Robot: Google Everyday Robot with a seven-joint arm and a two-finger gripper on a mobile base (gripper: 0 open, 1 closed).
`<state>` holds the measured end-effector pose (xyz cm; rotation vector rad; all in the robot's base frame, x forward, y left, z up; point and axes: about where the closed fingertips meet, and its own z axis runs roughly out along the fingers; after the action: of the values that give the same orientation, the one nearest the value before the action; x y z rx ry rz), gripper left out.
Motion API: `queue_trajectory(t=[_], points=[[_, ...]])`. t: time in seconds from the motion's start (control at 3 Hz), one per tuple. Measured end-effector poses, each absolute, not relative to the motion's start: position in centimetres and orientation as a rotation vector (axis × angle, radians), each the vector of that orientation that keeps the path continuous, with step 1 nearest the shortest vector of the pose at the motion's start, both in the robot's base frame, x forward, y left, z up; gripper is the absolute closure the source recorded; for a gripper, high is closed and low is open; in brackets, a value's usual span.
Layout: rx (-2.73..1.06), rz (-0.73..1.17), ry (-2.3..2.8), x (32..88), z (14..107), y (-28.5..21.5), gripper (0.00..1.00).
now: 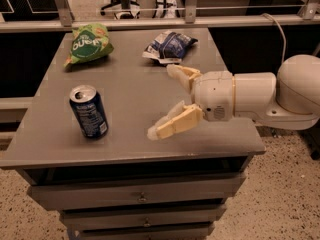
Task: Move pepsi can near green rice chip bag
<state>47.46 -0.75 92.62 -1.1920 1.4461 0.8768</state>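
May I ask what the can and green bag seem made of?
The can: likely aluminium, silvery top, glossy blue print. The green bag: probably thin plastic film, puffy, creased. The gripper, open, hovers above the table, apart from the can.

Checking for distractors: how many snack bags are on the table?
2: the bright green puffy snack bag at the far left, the blue and white snack bag far centre. The open gripper hovers just nearer, touching neither.
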Motion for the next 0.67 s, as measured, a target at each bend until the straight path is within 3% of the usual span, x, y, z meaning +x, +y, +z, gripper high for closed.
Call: queue_trajectory(t=[0.33, 0.67], points=[[-1.193, 0.877, 1.447, 47.4, 92.6, -0.7, 0.00], [-1.191, 0.925, 1.406, 47.8, 90.4, 2.4, 0.00]])
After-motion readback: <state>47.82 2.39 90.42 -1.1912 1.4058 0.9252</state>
